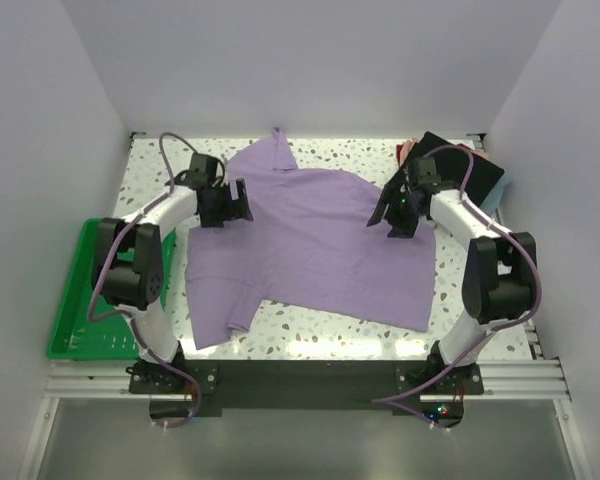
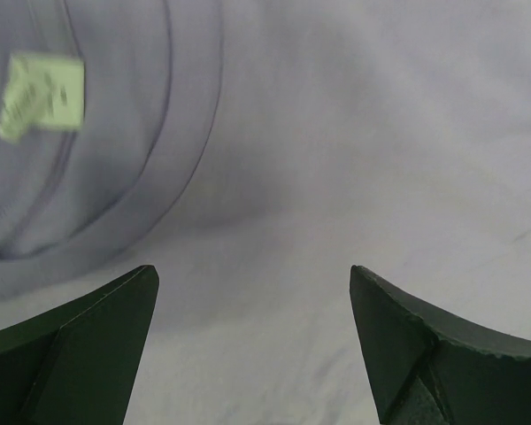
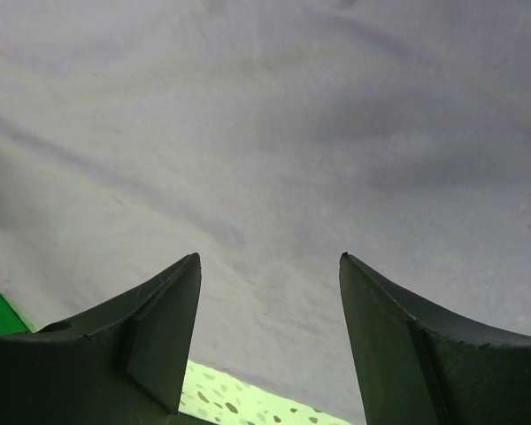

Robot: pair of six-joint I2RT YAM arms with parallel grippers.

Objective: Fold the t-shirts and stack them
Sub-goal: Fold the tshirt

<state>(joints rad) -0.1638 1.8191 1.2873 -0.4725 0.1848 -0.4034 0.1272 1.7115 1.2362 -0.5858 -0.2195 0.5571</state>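
Both sets of jaws spread, empty, over lavender tee (image 1: pixel 310 250); black tee (image 1: pixel 485 180) half-hidden behind right arm (image 1: pixel 455 215).

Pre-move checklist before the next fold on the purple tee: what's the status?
1. Left tool open and empty: ok.
2. Right tool open and empty: ok.
3. Both tools over the lavender shirt: ok, each wrist view shows cloth beneath.
4. Shirt lying flat: not ok, creases run beside the collar.
5. Tool height above the cloth: cannot tell.
6. Folded stack at the far right clear of the right arm: cannot tell, the arm overlaps it in the top view.
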